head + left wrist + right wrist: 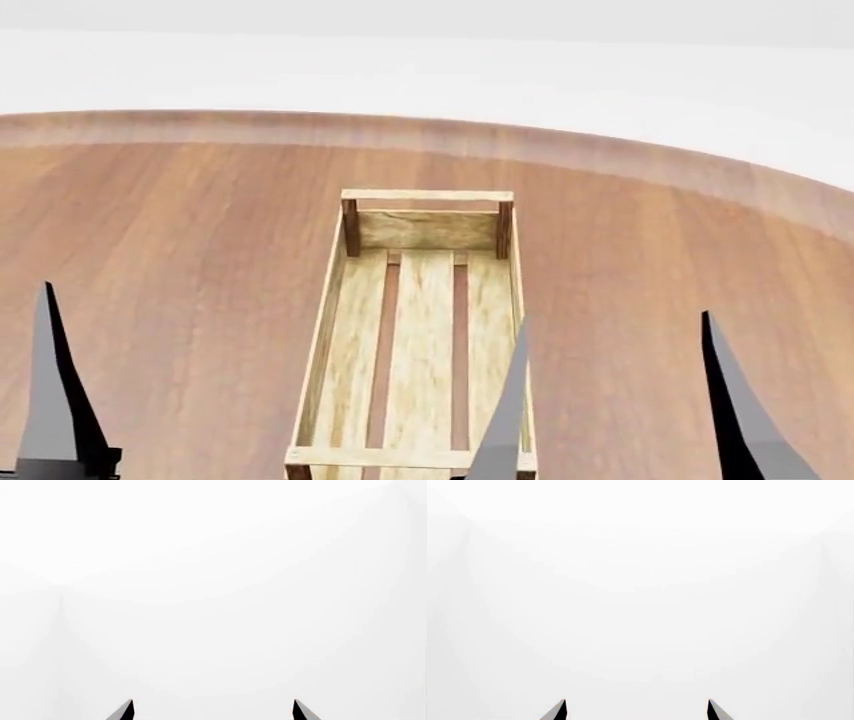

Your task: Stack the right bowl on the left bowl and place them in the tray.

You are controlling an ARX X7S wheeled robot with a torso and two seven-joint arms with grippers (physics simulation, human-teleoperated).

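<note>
The tray [420,330] lies on the table [160,260], ahead of and between the wide, empty left claw [212,710] and right claw [614,420]. No bowls show. The tray looks stiff and light; I'd grip a side plank.

One tray [419,330] with three floor slats and two visible dark corner posts at its far end, one round wooden table [174,250] beneath it, three dark fingertips near the tray's near end.
</note>
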